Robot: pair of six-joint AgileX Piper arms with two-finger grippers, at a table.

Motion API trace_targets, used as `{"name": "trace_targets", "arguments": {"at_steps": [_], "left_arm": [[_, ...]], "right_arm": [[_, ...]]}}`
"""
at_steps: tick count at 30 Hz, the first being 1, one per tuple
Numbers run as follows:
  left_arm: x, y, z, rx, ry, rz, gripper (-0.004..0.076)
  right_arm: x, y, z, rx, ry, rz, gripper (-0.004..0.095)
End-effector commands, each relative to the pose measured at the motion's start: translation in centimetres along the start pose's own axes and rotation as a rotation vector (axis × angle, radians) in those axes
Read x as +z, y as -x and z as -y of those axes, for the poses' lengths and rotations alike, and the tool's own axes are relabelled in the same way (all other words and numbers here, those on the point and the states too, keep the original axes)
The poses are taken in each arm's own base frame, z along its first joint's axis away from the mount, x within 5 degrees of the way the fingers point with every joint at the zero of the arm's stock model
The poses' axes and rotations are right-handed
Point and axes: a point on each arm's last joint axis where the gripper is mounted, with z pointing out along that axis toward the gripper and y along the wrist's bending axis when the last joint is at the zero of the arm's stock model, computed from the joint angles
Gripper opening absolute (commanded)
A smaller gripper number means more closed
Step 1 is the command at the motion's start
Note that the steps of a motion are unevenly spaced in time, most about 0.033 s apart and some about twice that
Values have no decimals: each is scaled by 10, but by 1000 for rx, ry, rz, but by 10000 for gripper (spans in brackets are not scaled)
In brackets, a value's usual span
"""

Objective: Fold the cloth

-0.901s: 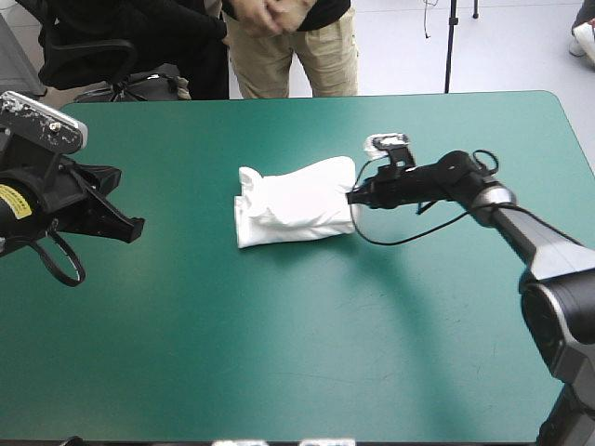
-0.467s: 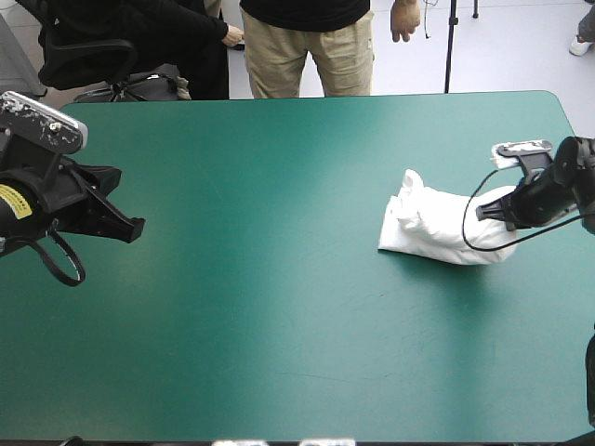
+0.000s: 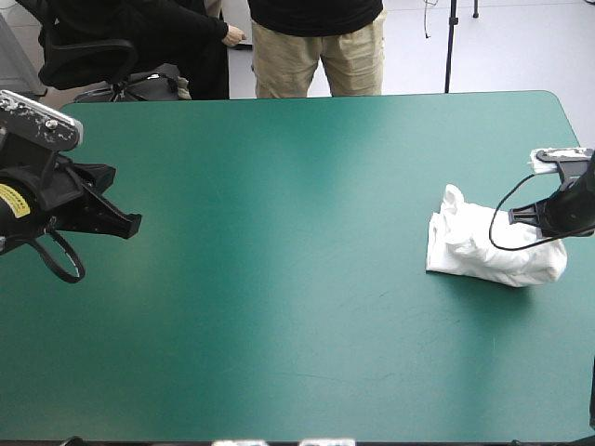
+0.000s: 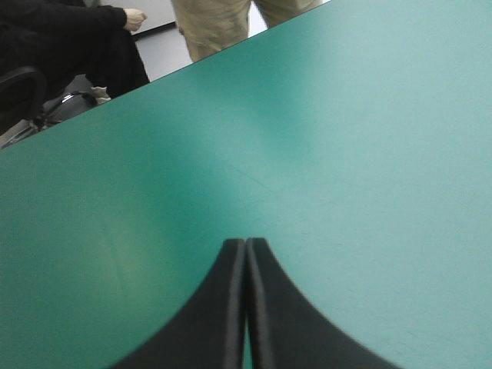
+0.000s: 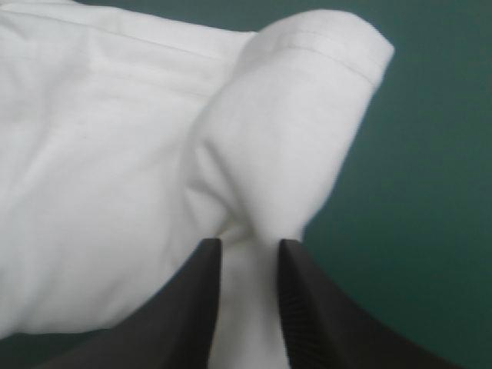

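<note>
The white T-shirt (image 3: 493, 247) lies as a folded bundle near the table's right edge. My right gripper (image 3: 537, 216) is at the bundle's right end, its black fingers opening to let go of the cloth. In the right wrist view the T-shirt (image 5: 154, 154) fills the field ahead, and the right gripper (image 5: 247, 254) is partly open with white fabric between the fingers. My left gripper (image 3: 130, 226) hovers over the table's left side, far from the cloth. In its own view the left gripper (image 4: 246, 250) is shut in a pointed arch over bare teal-green cover.
The teal-green table (image 3: 279, 232) stretches bare between the two arms. The bundle sits close to the table's right edge (image 3: 581, 149). A person stands beyond the far edge, not over the top.
My right gripper has dragged the T-shirt bundle from the table's middle over to its right side. The left arm has barely moved.
</note>
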Motion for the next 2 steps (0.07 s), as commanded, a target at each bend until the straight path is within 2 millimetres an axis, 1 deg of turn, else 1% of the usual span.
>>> {"name": "trace_targets", "arguments": {"at_steps": [1,2], "left_arm": [[-11,-4,-7,-20,63,-33,-17],[-14,-5,-9,-18,78,-27,-17]], "right_arm": [[-16,3,-1,3,24,85,671],[-16,3,-3,11,40,90,765]]}}
